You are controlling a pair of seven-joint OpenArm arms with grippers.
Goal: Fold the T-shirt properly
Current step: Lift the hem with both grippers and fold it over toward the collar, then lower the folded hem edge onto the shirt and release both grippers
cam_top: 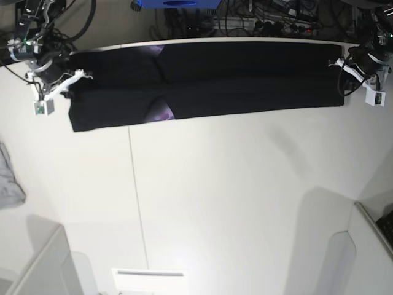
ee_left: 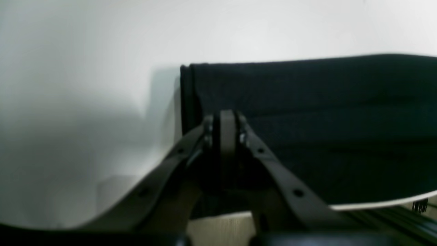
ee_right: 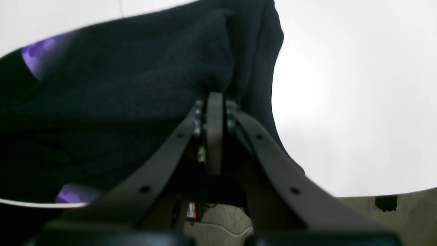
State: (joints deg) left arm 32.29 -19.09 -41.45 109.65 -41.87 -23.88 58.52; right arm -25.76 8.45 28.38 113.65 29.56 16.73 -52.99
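Note:
The black T-shirt (cam_top: pixel 245 86) lies as a long folded band along the table's far edge, with a bit of purple print (cam_top: pixel 161 112) showing. My right gripper (cam_top: pixel 78 75) is at its left end. In the right wrist view the gripper (ee_right: pixel 215 102) is shut on a bunched fold of the shirt (ee_right: pixel 119 102). My left gripper (cam_top: pixel 336 63) is at the shirt's right end. In the left wrist view the gripper (ee_left: pixel 227 119) is shut over the shirt (ee_left: pixel 324 119), near its corner. The rest of the print is hidden.
A small light-grey cloth (cam_top: pixel 9 181) lies at the table's left edge. Cables and a blue object (cam_top: pixel 175 3) sit beyond the far edge. White raised panels stand at the front left (cam_top: pixel 37 264) and front right (cam_top: pixel 368 246). The white table (cam_top: pixel 233 196) spreads in front of the shirt.

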